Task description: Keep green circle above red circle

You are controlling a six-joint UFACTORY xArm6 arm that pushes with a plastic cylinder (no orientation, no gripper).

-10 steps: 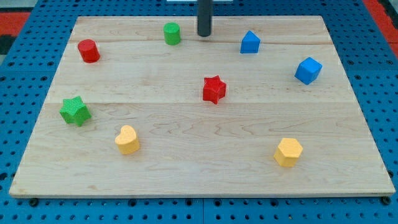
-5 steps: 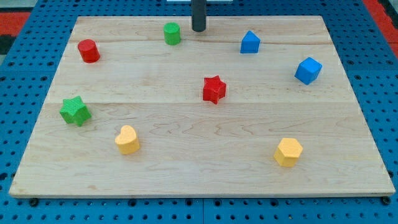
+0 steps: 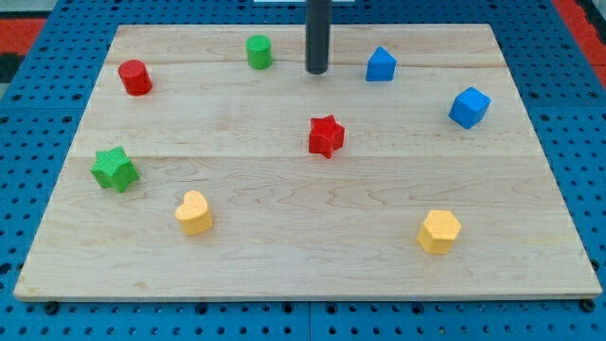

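step: green circle [image 3: 258,51] is placed higher than red circle [image 3: 134,77] | tip [image 3: 316,71] is moving right of green, apart | gripper: none fitted, state cannot be told | next: a leftward nudge is judged necessary

Bright, even light; soft short shadows; sharp focus, perhaps slight edge softness.

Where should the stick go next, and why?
Probably slide my tip toward the view's left and a little up, to reach the green round block. That block already sits higher in view than the red round block, but well to its right.
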